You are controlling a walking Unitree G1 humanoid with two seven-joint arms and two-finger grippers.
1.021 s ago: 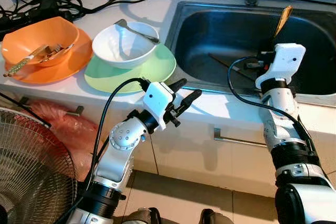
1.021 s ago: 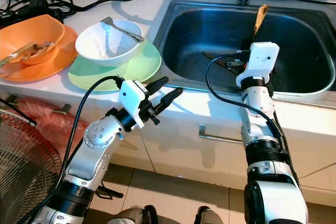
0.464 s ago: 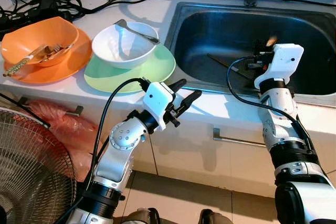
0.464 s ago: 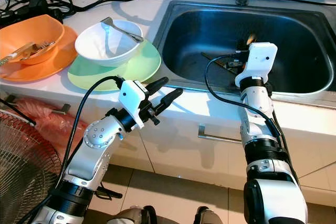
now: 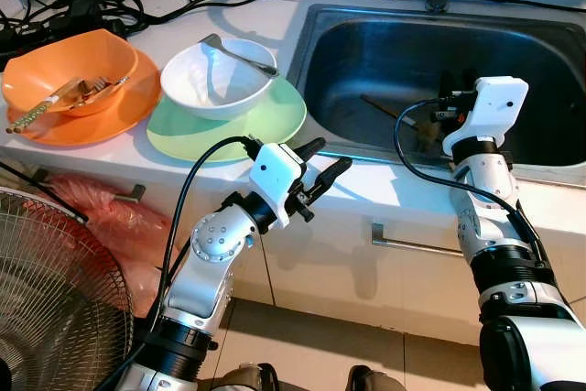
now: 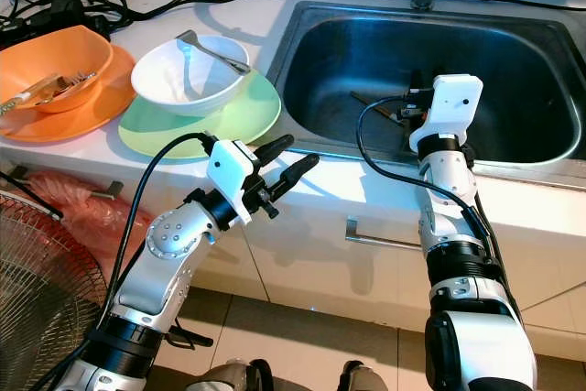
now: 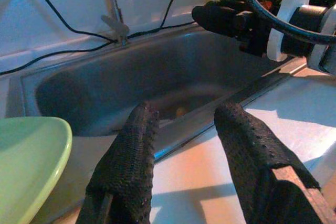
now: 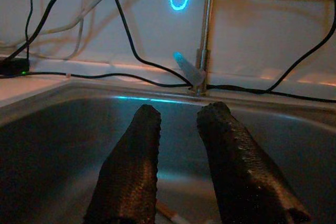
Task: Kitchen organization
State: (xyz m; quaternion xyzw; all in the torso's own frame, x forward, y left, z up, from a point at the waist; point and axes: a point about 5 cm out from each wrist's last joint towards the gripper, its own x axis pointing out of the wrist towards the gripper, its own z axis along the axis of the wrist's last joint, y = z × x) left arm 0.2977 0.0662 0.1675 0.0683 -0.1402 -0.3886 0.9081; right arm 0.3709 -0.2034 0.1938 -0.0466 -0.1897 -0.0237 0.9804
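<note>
Steel sink (image 5: 316,52), recessed in the white counter (image 6: 366,185), with thin dark utensils (image 5: 389,112) lying on its floor. Right gripper (image 8: 178,129) hangs over the basin, fingers parted and empty. Left gripper (image 5: 330,164) hovers at the counter's front edge, fingers spread, beside the green plate (image 5: 275,121) carrying a white bowl (image 5: 220,80).

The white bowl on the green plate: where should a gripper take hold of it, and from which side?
Probably the white bowl is best gripped at its front rim, coming from above with one finger inside. The wall there is thin and bare, while the metal utensil leans across the back right rim. The open left gripper is nearest.
</note>
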